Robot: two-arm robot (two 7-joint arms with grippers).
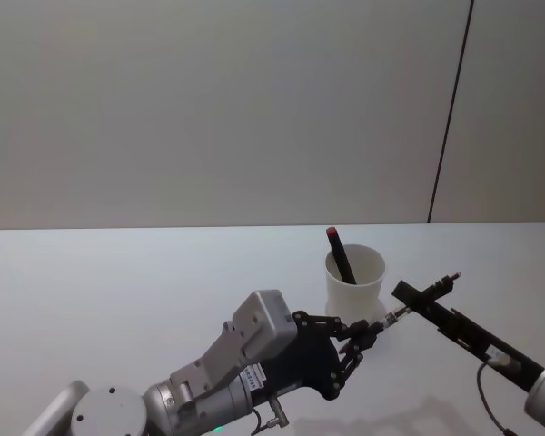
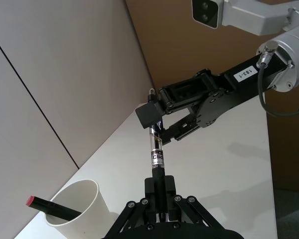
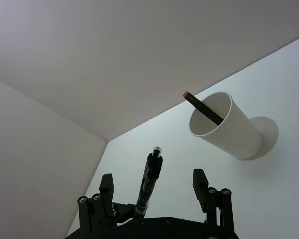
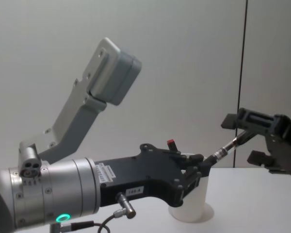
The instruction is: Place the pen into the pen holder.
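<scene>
The white table [image 1: 118,300] fills the lower half of the head view, and near its centre-right stands the pen holder [image 1: 355,280], upright, with a dark red-capped pen [image 1: 340,254] already leaning inside it. From the lower left of that frame the left arm reaches in, and the left gripper [image 1: 361,340] sits just below and in front of the cup, clenched on the lower end of the pen [image 2: 156,153] that matters here, a clear-barrelled one. From the lower right corner comes the right gripper [image 1: 424,292], its jaws spread wide on either side of the pen's far tip and not touching it, which the right wrist view shows plainly. The pen's long axis runs up and to the right in the chest view, from the left gripper towards the right one, so it points away from the cup rather than down into it. The cup lies just beside the left gripper, above it in the head frame, making the left arm the nearer. I judge the coming move depends on tipping that axis towards vertical over the rim.
</scene>
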